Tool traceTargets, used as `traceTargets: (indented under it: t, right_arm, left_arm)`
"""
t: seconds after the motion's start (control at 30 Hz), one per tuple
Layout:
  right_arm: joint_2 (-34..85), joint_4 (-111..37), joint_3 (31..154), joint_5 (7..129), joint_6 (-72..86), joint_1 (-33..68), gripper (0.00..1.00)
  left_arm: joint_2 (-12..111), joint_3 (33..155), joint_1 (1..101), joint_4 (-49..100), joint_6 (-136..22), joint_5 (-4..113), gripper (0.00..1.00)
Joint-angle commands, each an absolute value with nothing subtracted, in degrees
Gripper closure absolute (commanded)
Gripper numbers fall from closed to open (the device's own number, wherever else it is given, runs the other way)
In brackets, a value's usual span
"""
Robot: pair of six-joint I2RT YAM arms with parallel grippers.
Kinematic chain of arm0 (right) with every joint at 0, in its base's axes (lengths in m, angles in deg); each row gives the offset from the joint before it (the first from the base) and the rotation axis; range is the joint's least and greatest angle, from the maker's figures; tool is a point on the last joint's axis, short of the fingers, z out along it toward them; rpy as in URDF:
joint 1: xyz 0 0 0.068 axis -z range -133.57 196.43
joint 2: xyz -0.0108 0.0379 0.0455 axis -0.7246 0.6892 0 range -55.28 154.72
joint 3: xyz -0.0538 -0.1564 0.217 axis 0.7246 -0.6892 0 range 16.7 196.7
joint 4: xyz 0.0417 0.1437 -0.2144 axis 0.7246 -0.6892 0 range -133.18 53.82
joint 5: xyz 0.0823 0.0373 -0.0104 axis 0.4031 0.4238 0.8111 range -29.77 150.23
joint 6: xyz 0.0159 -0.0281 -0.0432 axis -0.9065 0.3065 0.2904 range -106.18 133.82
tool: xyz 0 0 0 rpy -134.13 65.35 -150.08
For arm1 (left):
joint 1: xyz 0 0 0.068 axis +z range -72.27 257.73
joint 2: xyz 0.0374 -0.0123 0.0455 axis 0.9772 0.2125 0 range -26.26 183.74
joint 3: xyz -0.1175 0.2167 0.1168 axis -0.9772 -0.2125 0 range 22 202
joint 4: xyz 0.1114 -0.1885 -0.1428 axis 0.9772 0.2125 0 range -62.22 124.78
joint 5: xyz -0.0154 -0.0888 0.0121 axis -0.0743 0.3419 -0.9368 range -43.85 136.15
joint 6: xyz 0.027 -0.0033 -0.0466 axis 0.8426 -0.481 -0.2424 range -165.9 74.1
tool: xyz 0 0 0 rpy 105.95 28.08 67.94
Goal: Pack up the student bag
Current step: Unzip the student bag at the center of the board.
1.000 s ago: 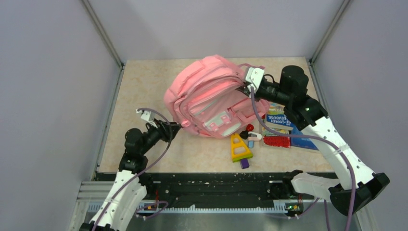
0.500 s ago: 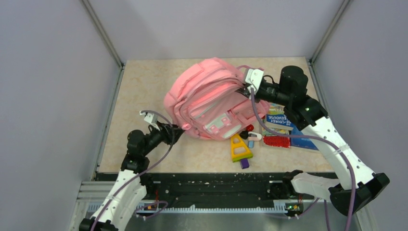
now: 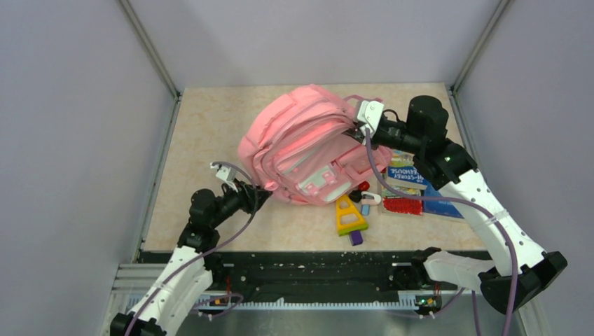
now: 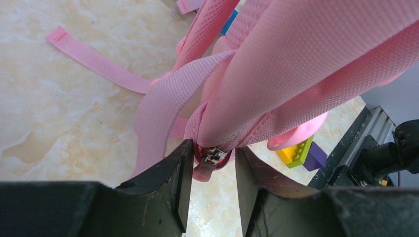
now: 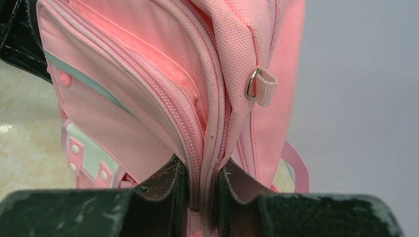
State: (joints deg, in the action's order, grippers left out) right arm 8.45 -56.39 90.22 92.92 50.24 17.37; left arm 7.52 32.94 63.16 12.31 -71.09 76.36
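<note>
The student bag (image 3: 308, 143), a big pink backpack, is held up tilted over the table with its front pockets facing up. My left gripper (image 3: 260, 190) is at its lower left corner. In the left wrist view the jaws (image 4: 213, 153) close on that corner's fabric, where a metal zipper pull (image 4: 213, 157) with a pink tab hangs between the fingers. My right gripper (image 3: 354, 124) is at the bag's upper right edge. In the right wrist view it (image 5: 202, 177) is shut on a fold of zipper seam of the bag (image 5: 148, 89).
Just right of the bag lie a yellow triangular toy (image 3: 349, 213), a purple block (image 3: 356, 238), a red and white item (image 3: 364, 192), a red pouch (image 3: 401, 205) and blue books (image 3: 410, 178). A loose pink strap (image 4: 94, 61) trails on the table.
My left arm has shifted a little right and toward the near edge. Its jaws are still closing on the bag's corner. The right arm has held still.
</note>
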Motion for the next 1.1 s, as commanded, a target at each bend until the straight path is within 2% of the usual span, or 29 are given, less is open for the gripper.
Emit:
traceTargets:
  t: [0.0,0.23,0.37,0.5,0.6,0.77,0.97,1.07]
  right_arm:
    - [6.35,-44.21,94.85,96.00,50.38,17.58,1.00]
    - [6.88,-44.09,94.75,95.39,50.55,17.61,1.00]
    - [7.07,-44.04,94.50,94.00,50.81,17.61,1.00]
    - [7.26,-41.10,92.83,93.52,50.48,17.61,1.00]
    - [7.58,-32.23,88.41,94.35,48.32,17.61,1.00]
    - [10.87,-10.66,80.21,95.51,41.34,17.45,1.00]
    - [20.34,7.58,76.74,90.30,34.83,16.90,1.00]
    - [24.51,17.32,74.36,86.04,31.94,16.89,0.86]
  left_arm:
    - [4.71,33.30,62.62,13.78,-70.88,73.61,0.60]
    - [1.82,34.95,62.36,19.85,-72.38,71.37,0.78]
    - [0.52,37.38,62.09,24.33,-73.41,71.09,0.85]
    - [-0.33,43.23,62.00,32.48,-73.26,69.11,0.94]
    - [-0.32,48.02,62.00,37.04,-72.79,68.63,1.00]
    - [-0.71,52.89,62.00,41.96,-71.72,70.90,1.00]
    - [-3.21,54.91,62.00,45.82,-70.91,71.54,1.00]
    - [-4.34,55.12,62.00,48.26,-69.93,70.75,1.00]
